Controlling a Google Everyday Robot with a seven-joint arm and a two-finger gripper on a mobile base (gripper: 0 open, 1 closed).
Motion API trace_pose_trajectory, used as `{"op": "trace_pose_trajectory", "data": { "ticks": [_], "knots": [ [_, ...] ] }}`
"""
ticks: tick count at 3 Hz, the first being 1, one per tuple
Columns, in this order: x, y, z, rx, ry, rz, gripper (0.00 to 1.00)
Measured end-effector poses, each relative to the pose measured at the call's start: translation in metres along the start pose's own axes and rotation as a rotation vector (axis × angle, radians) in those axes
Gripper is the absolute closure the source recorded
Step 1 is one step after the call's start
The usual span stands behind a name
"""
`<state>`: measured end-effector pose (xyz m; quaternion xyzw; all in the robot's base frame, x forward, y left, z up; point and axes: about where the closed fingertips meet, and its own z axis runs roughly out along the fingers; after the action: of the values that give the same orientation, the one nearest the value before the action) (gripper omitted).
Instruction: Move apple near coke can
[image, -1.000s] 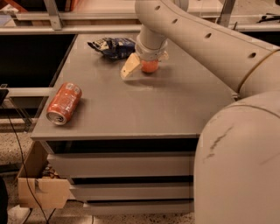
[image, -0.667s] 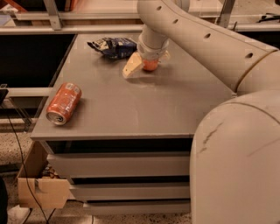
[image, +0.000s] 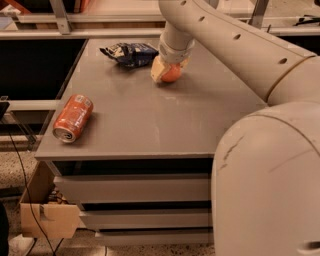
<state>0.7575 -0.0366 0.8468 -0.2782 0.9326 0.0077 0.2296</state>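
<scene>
The apple (image: 171, 74) is orange-red and sits at the back middle of the grey table (image: 150, 125), between the cream fingers of my gripper (image: 167, 71). The gripper comes down on it from above and is closing on it. The left finger (image: 158, 69) covers the apple's left side. The coke can (image: 73, 118) lies on its side near the table's front left edge, silver top toward the front, far left of and nearer than the apple.
A dark blue snack bag (image: 130, 53) lies just behind and left of the gripper. My arm (image: 240, 45) spans the table's right side and my body (image: 270, 185) fills the front right. A cardboard box (image: 45, 210) stands on the floor at left.
The gripper has closed in on the apple and shifted slightly; the finger that stuck out to the left now sits against the apple. The can and bag have not moved.
</scene>
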Motion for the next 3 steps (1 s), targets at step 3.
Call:
{"op": "trace_pose_trajectory", "data": {
  "ticks": [3],
  "knots": [
    [-0.02, -0.016, -0.051, 0.023, -0.07, -0.045, 1.0]
  ]
}}
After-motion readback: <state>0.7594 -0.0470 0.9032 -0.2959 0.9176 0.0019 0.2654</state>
